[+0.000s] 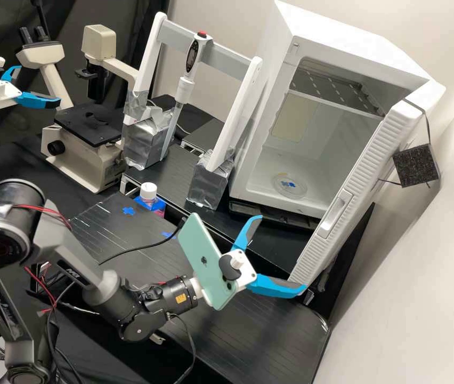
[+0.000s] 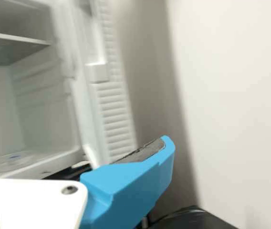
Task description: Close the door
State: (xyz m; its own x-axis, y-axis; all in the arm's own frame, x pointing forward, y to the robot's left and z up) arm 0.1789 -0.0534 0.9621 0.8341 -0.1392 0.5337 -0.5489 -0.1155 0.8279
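Microscope nr pipette stand; white-capped btl

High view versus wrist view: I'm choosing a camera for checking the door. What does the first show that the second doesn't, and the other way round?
High view: the microscope, the pipette, the phone and the black block strapped to the door.
Wrist view: faint ridges across the cabinet's inner side wall.
Both: the door standing open, the cabinet with its shelf and dish, and the gripper.

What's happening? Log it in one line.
White ribbed door: wide open | white boxy cabinet: interior exposed | curved blue jaws: open, near door's lower end | contact: unclear
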